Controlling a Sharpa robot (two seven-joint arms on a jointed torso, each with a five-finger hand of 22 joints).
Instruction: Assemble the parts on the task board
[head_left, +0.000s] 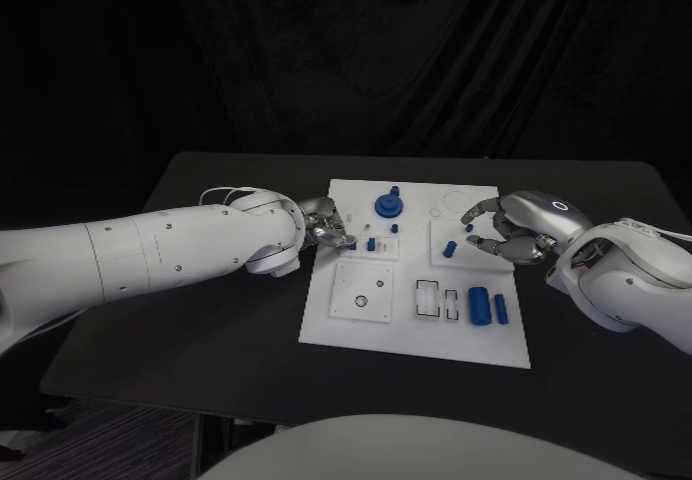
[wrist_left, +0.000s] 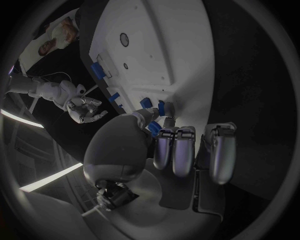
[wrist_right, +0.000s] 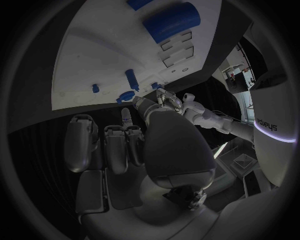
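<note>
White board: the task board (head_left: 361, 335) lies mid-table with blue parts (head_left: 479, 303) on it.
Left hand: my left hand (head_left: 323, 226) sits at the board's left edge, fingertips pinching a small blue part (wrist_left: 154, 128).
Right hand: my right hand (head_left: 508, 232) hovers over the right edge, fingers curled apart, holding nothing.

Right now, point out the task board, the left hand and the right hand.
task board (head_left: 418, 335), head view, bare near edge.
left hand (head_left: 323, 224), head view, middle of hand.
right hand (head_left: 508, 231), head view, middle of hand.
</note>
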